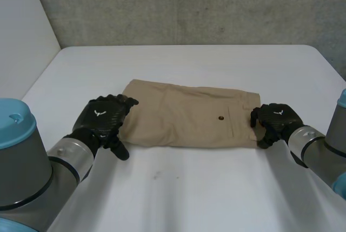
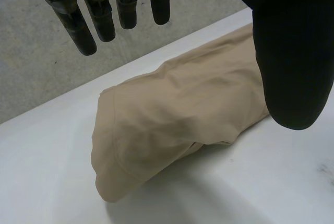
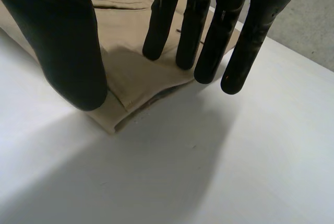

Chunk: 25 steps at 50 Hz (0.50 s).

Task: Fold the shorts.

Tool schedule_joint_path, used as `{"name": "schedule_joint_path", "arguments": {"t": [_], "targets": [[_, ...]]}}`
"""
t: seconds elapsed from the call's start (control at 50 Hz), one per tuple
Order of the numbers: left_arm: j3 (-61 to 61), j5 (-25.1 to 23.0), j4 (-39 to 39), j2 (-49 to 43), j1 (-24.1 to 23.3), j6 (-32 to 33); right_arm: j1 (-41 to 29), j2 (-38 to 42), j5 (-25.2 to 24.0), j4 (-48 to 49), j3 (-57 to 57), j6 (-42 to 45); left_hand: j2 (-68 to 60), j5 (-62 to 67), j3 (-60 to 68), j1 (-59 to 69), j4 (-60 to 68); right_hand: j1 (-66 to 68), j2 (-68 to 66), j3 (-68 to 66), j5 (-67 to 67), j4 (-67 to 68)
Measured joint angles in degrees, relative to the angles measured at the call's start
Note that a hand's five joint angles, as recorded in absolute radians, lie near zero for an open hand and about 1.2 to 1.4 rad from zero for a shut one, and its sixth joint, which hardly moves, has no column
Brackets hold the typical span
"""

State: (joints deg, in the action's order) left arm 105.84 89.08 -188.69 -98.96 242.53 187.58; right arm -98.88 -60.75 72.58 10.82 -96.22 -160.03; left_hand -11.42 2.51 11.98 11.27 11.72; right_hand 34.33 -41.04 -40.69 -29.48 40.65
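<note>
The tan shorts lie folded flat across the middle of the white table, with a dark button and a back pocket towards their right end. My left hand hovers above their left end. In its wrist view its fingers hang straight against the wall, clear of the rounded leg end of the shorts, apart from the thumb. My right hand is at the right end. There its fingers stand nearly straight with two tips on the shorts' near corner, and the thumb is over the near edge. The cloth lies flat.
A grey concrete wall stands behind the table's far edge. Bare white tabletop runs in front of the shorts, and behind them as far as the far edge.
</note>
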Motion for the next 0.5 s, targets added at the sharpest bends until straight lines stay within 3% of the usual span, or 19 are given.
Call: {"name": "schedule_joint_path", "arguments": {"t": [0.04, 0.06, 0.12, 0.26, 0.4, 0.5], "targets": [[0.0, 0.0, 0.0, 0.0, 0.0, 0.0, 0.0, 0.4, 0.0, 0.3, 0.3, 0.0, 0.0, 0.0, 0.0, 0.0, 0.0, 3.3, -4.5, -4.8, -4.4, 4.8], [0.0, 0.0, 0.0, 0.0, -0.1, 0.0, -0.1, 1.0, 0.1, 0.6, 0.9, 0.1, 0.0, 0.0, 0.0, 0.0, 0.0, 12.9, -19.7, -19.2, -18.7, 19.4], [0.0, 0.0, 0.0, 0.1, -0.1, 0.0, -0.2, 1.8, 0.4, 1.1, 1.7, 0.0, 0.0, 0.0, 0.0, 0.0, 0.0, 17.3, -25.7, -26.7, -24.6, 27.1], [0.1, 0.0, 0.1, 0.8, -0.1, 0.0, 0.6, 1.3, 2.6, 0.7, 2.7, -0.1, 0.0, 0.0, 0.0, 0.0, 0.0, 17.7, -25.7, -27.0, -24.6, 27.5], [0.3, 0.1, 0.2, 2.6, 0.2, 0.0, 6.9, -3.6, 3.6, -3.1, 2.4, 1.3, 0.0, 0.0, 0.0, 0.0, 0.0, 19.2, -25.7, -27.0, -25.7, 27.5], [1.0, 0.0, 0.2, 4.6, 1.1, 0.0, 12.7, -6.3, 3.1, -8.1, 2.9, 7.0, 0.0, 0.0, 0.0, 0.0, 0.0, 19.8, -25.7, -27.0, -25.8, 27.5]]}}
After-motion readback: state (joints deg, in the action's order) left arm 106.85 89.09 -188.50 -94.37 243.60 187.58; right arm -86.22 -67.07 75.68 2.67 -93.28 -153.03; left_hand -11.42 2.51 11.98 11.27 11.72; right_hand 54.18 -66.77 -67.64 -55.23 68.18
